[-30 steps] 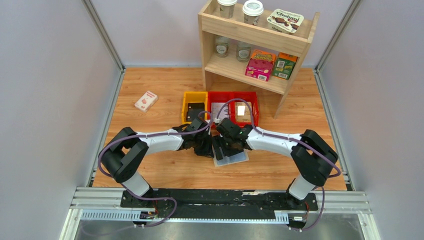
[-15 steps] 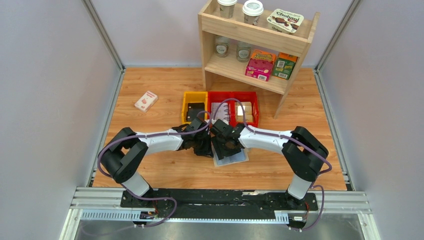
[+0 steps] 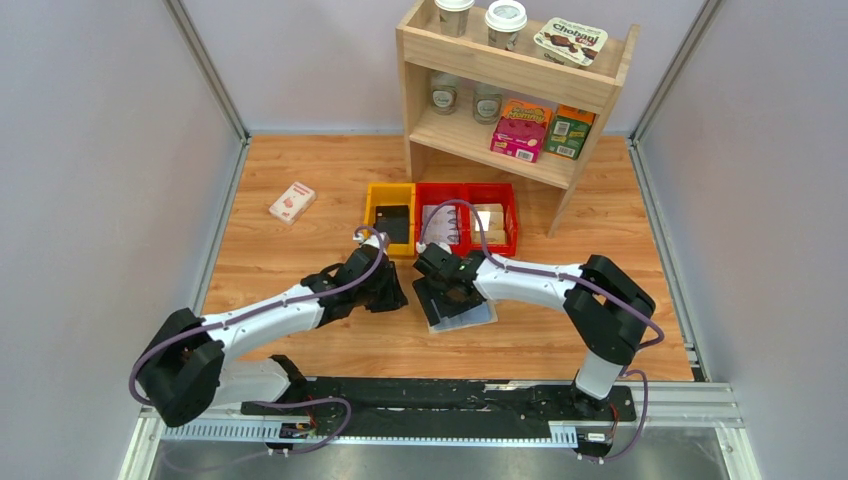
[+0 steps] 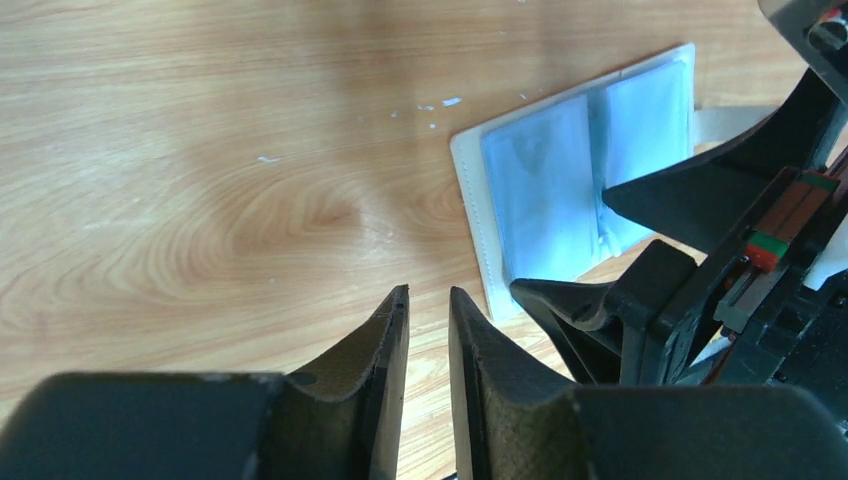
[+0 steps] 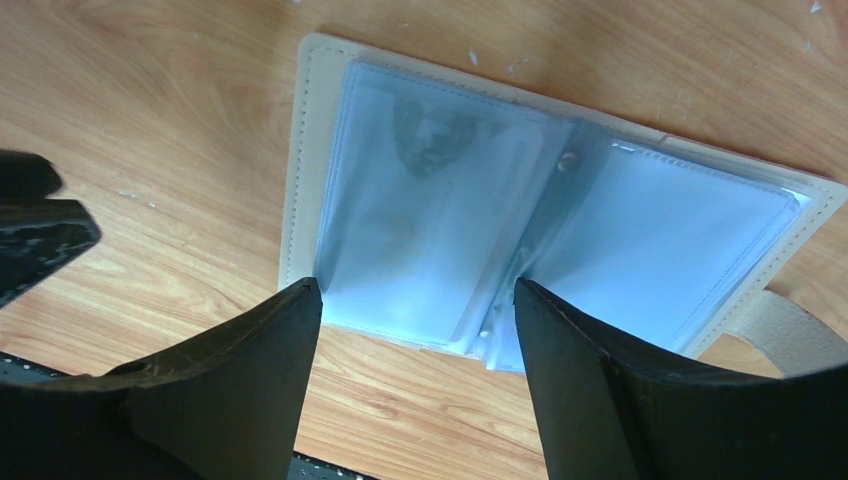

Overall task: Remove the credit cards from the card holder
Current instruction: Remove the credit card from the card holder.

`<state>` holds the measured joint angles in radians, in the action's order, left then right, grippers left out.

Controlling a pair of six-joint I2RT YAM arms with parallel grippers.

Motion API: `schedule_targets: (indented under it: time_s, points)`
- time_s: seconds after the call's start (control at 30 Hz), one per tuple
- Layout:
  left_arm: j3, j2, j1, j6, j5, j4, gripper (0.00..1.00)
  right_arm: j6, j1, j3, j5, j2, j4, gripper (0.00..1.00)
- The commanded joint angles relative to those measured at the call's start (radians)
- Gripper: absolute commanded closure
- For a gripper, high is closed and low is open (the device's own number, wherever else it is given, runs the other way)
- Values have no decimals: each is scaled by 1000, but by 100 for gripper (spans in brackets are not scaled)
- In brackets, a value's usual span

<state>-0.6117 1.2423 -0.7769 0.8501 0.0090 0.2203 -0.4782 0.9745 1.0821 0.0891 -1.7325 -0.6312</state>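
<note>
The left claw (image 4: 428,300) has pulled back to the left, off the wallet (image 5: 540,230); a second ago both arms were crowded together over it, and now bare table (image 3: 300,250) shows between this claw and the wallet's near edge. Its fingers are pinched almost together with only a sliver of gap, and nothing shows between them, so no card seems to have come away with it. The right claw (image 5: 418,290) has stayed over the wallet, spread wide and gripping nothing, its two fingers straddling the left-hand sleeve from the near side. The wallet lies open and flat on the wood in front of the red tray (image 3: 468,216), lining up, snap tab to the right. A card (image 5: 440,220) with faint print shows through the cloudy left sleeve; whether the right sleeve holds another I cannot tell. By my reading the removal is not finished; the wallet is now unpinned and may slide when a card is pulled.
</note>
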Motion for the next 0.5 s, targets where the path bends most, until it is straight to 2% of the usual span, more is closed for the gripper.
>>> schedule_targets:
  time_s: [0.0, 0.17, 0.33, 0.47]
  points:
    - [39, -95, -1, 47, -101, -6, 69, 12, 9, 47, 24, 8, -22, 24]
    - [59, -153, -1, 47, -124, -4, 59, 1, 9, 45, 29, -21, -41, 29]
    - [59, -170, -1, 40, -110, -13, 57, -7, 10, 41, 40, -45, -56, 37]
    - [53, -167, -1, 41, -95, -19, 57, -14, 9, 41, 57, -61, -68, 39]
